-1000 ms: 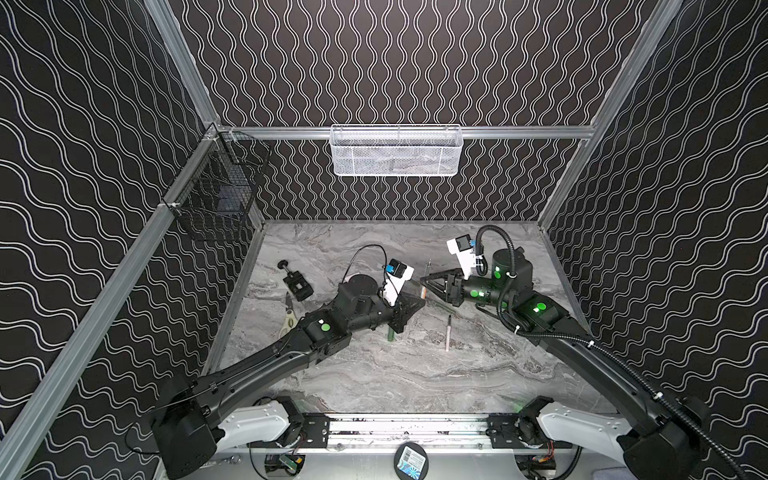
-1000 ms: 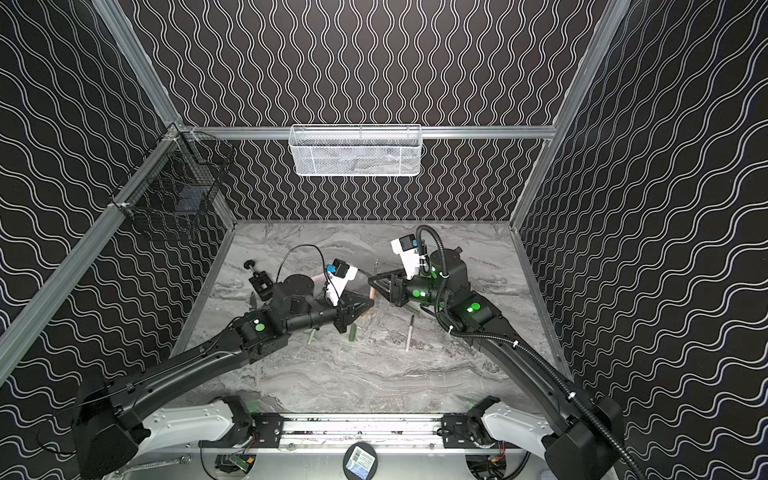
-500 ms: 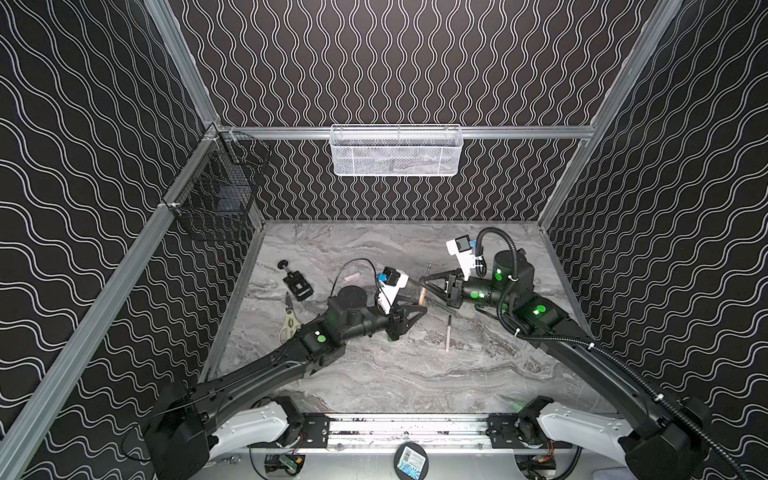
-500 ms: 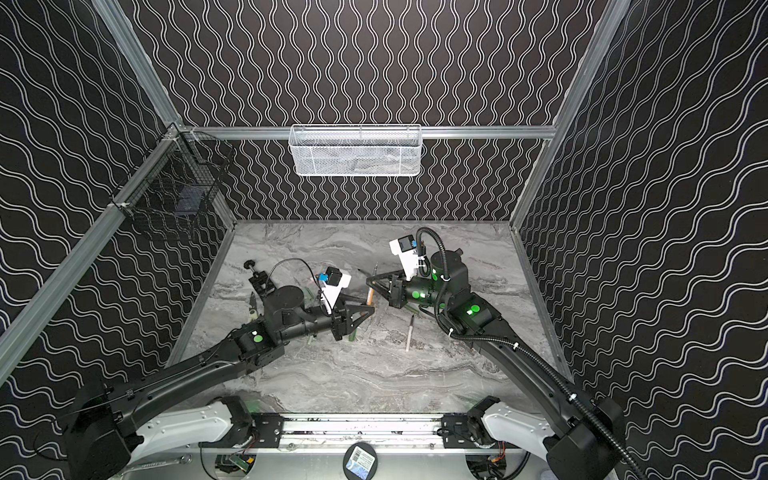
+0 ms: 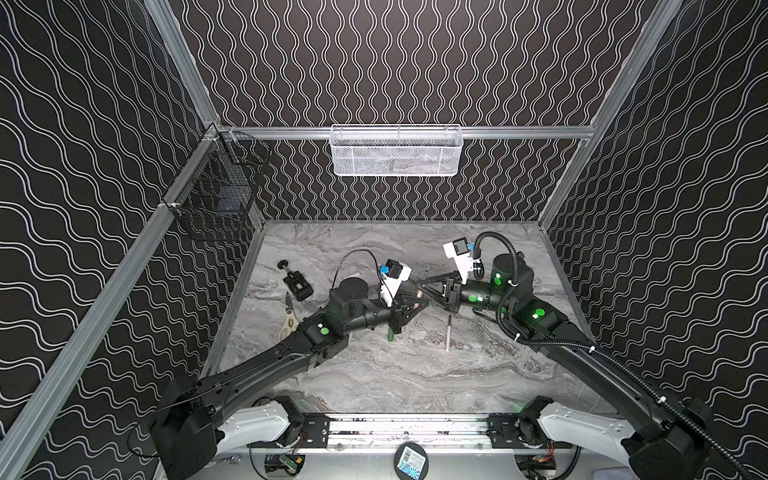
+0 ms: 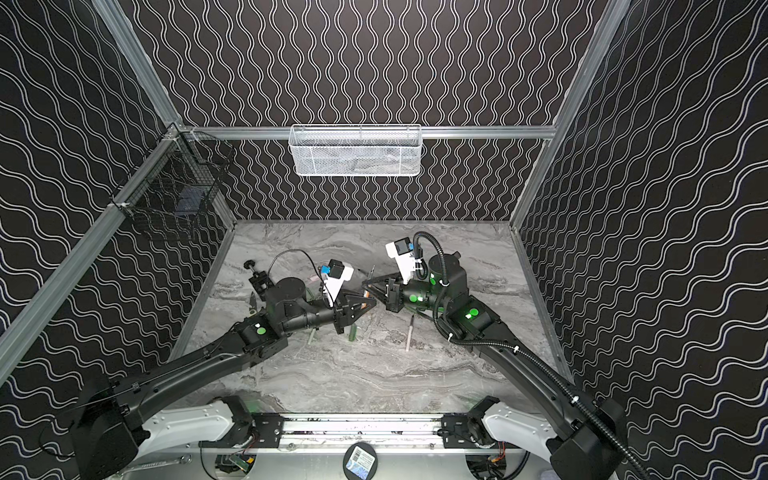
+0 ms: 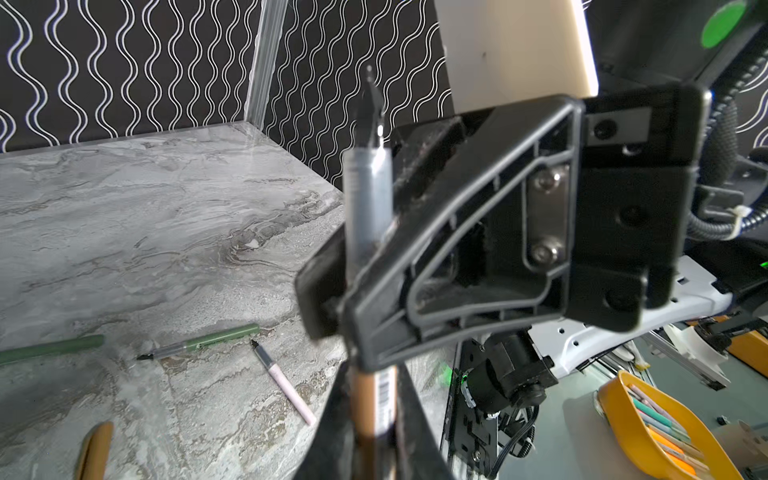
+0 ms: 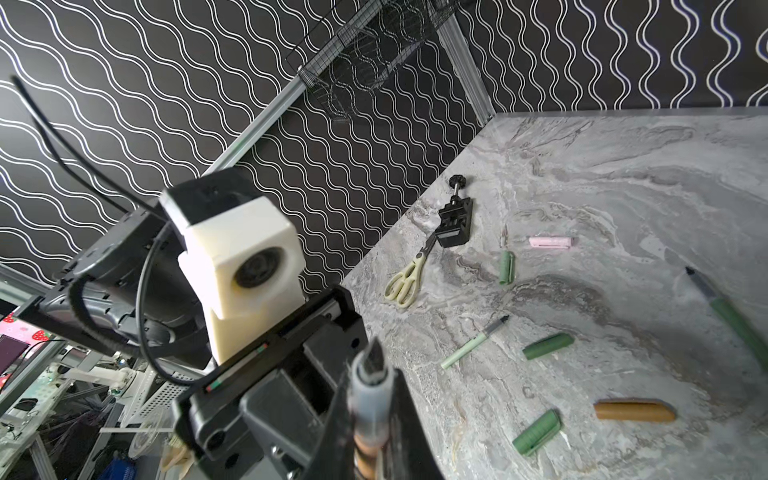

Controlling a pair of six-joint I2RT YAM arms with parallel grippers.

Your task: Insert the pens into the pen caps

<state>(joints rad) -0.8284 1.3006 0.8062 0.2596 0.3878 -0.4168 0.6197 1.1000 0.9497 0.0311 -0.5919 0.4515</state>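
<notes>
Both grippers are pinched shut on the tan-gold pen [image 7: 368,216], which is held up off the marble table [image 8: 623,166]. The left gripper [image 7: 372,436] is on the brown barrel. The right gripper [image 8: 370,424] is nearer the clear grey neck, and the dark tip is free. The pen is light, stiff, slick round plastic, so I'd expect it to roll in the pads. I'd hold it mid-barrel. Its gold-brown cap [image 8: 633,410], a stubby tube, lies flat on the table. I can't tell which end is open.

Arms angled inward, left gripper [image 5: 420,306] and right gripper [image 5: 419,285] both closed, tips nearly touching
</notes>
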